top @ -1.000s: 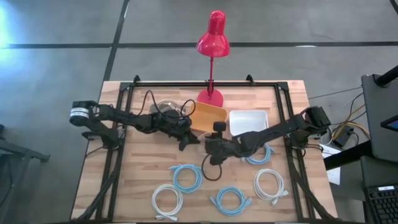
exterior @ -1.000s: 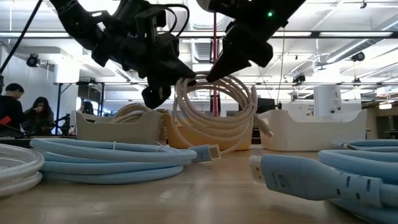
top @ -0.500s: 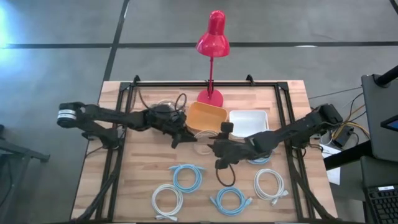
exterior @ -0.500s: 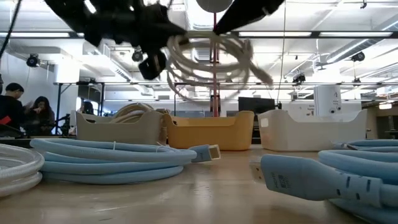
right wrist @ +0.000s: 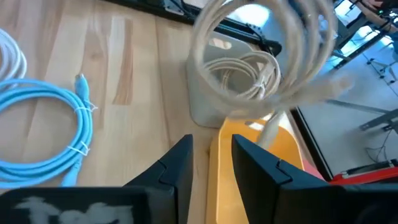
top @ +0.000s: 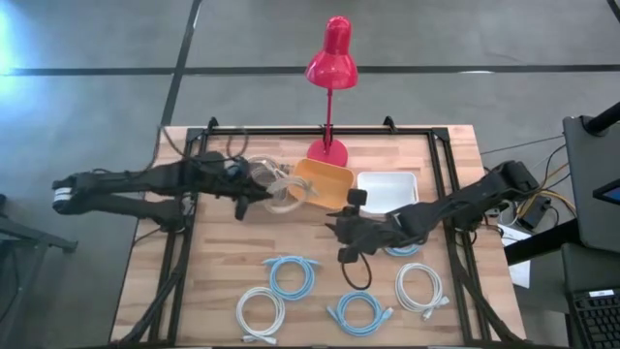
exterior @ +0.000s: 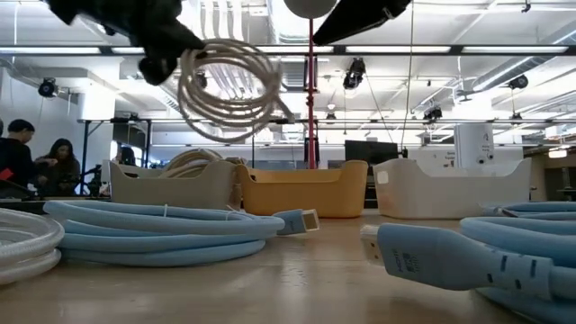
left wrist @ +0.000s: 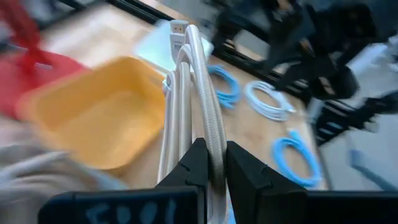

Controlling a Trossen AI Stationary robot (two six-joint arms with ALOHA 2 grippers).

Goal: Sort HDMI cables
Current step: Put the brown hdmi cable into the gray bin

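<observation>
A beige HDMI cable coil [top: 283, 189] hangs in the air between the pale bin [top: 254, 165] and the orange bin [top: 327, 184], with my left gripper [top: 254, 199] shut on it. In the low view the coil [exterior: 229, 90] is high above the table. My right gripper [top: 339, 229] stands open near the table's middle, with nothing between its fingers [right wrist: 177, 163]. Light blue coils [top: 291, 276] [top: 360, 312] and white coils [top: 260, 312] [top: 419, 286] lie flat on the near half of the table. Another light blue coil [top: 402, 244] lies partly under the right arm. My left gripper pinches the bundled strands of the coil's rim [left wrist: 214, 152] between its two fingers, several turns together. The fingers come from the table's left, slanting a little downward, and lie across the strands. The coil is lifted clear and stands out beyond the fingertips, its plug end [left wrist: 179, 28] farthest from them.
A pale bin [right wrist: 233, 87] holding a beige cable, the orange bin [right wrist: 264, 155] and a white bin [top: 387, 189] stand in a row at the back. A red desk lamp [top: 329, 145] stands behind them. A black frame runs along the table's edges. People sit far off at the left [exterior: 36, 157].
Both grippers rose with the beige coil from the table near the orange bin. The coil then left my right gripper, which stayed near the table's middle. My left gripper carried it up and toward the table's left and far edges, and it now hangs near the pale bin.
</observation>
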